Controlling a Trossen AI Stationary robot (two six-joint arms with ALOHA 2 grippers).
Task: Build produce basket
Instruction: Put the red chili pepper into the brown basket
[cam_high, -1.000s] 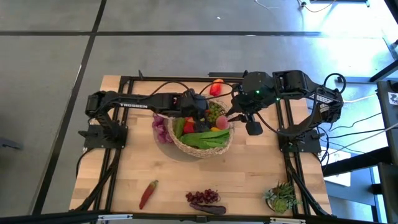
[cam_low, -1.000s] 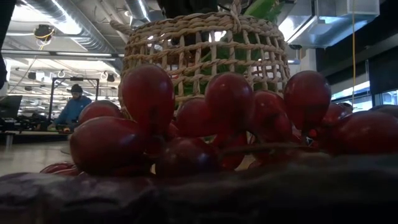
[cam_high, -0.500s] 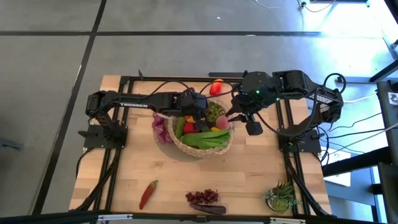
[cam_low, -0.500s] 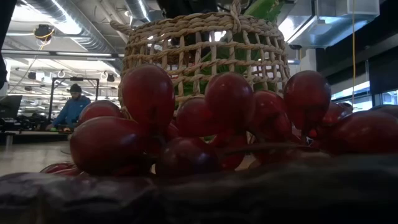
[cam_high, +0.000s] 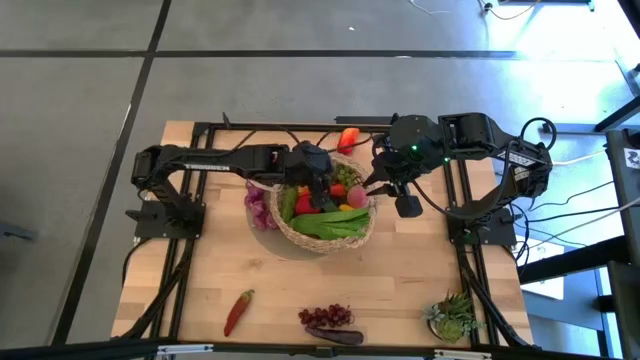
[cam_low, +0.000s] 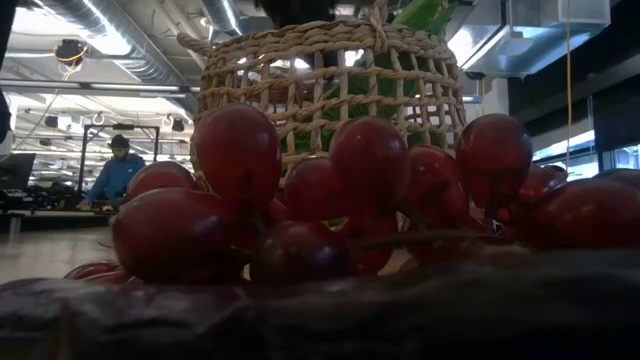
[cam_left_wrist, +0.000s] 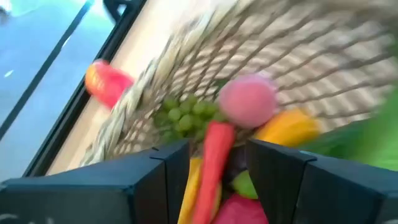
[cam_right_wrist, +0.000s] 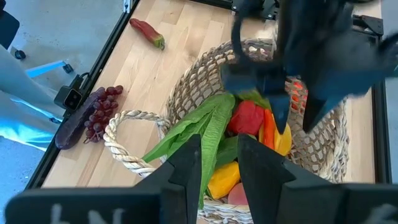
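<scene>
Centrally on the wooden worktop (cam_high: 200, 290) sits the basket (cam_high: 325, 235), already holding several pieces of produce: green leafy stalks (cam_high: 335, 224), a red pepper (cam_high: 303, 204), a bunch of green grapes (cam_high: 345, 180), a pink round fruit (cam_high: 354, 199) and a yellow piece (cam_right_wrist: 224, 177).

The left gripper (cam_high: 320, 192) is over the basket's inside. Its wrist view shows the two dark fingers (cam_left_wrist: 165, 171) standing apart with an orange-red carrot-like piece (cam_left_wrist: 211, 155) in the gap between them; whether they touch it cannot be told.

The right gripper (cam_high: 372, 188) hangs at the basket's right rim, its fingers (cam_right_wrist: 186, 165) set a little apart with nothing gripped, above the leafy stalks.

Outside the basket, a red-orange pepper (cam_high: 347, 139) lies beyond its far rim, a cluster of round purple onion-like bulbs (cam_high: 260, 208) touches its left side, a red chilli (cam_high: 238, 311) lies near the front edge, and dark red grapes (cam_high: 326, 316) lie beside a dark purple aubergine-like piece (cam_high: 335, 335). A spiky green potted plant (cam_high: 452, 317) stands at the front right corner.

Far behind, a person in a blue top (cam_low: 117, 175) shows in the room.
</scene>
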